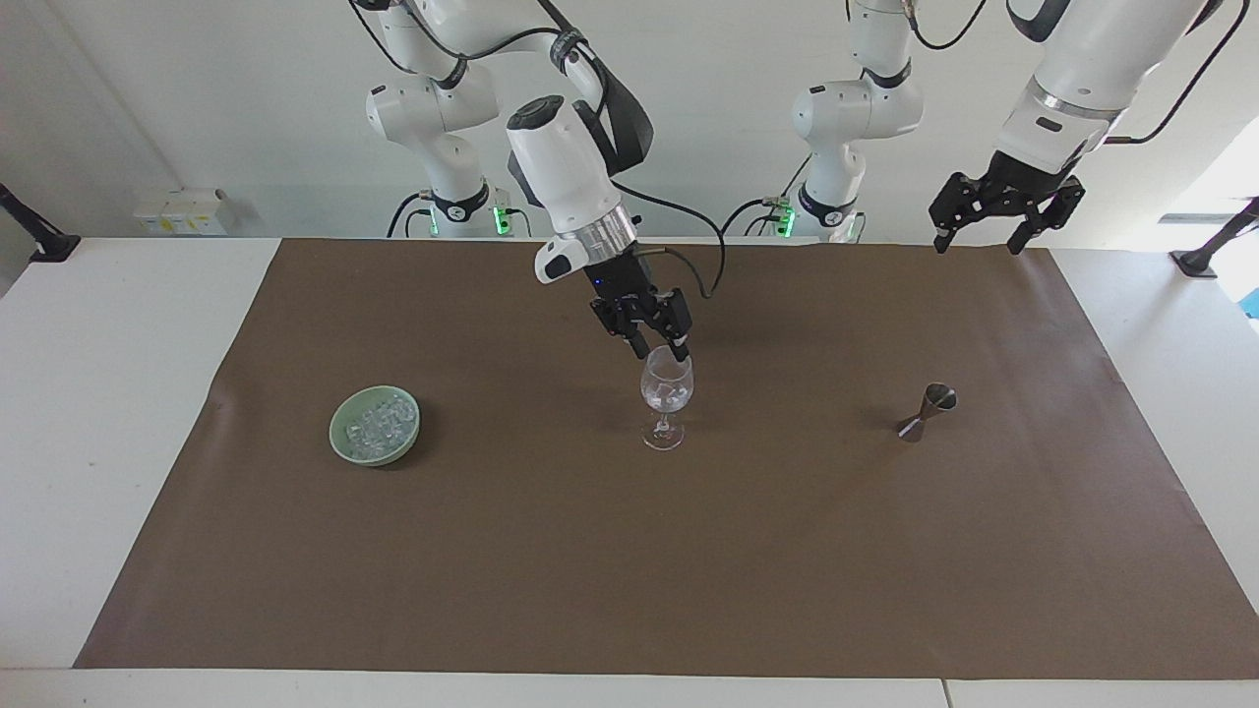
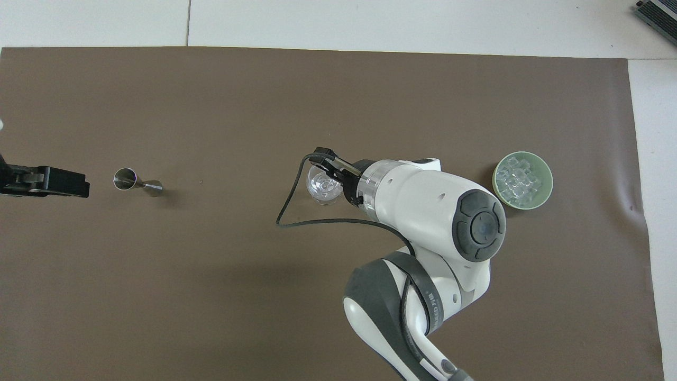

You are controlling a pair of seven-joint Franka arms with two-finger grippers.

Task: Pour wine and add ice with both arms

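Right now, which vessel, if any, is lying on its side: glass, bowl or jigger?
None, not even the metal jigger, toward the left arm's end of the mat. It stands on its end, while the wine glass stands upright on its stem and the green bowl sits flat, mouth up.

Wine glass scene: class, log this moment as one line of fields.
right gripper: open, over wine glass | ice: in glass | left gripper: open, waiting, raised | bowl: holds ice | jigger: untouched

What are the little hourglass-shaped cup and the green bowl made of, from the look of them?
The hourglass-shaped cup looks like brushed or polished metal, probably steel: grey-silver with bright glints on its rim. The green bowl looks like glazed ceramic, though it could be plastic: pale, opaque, with a smooth soft sheen.
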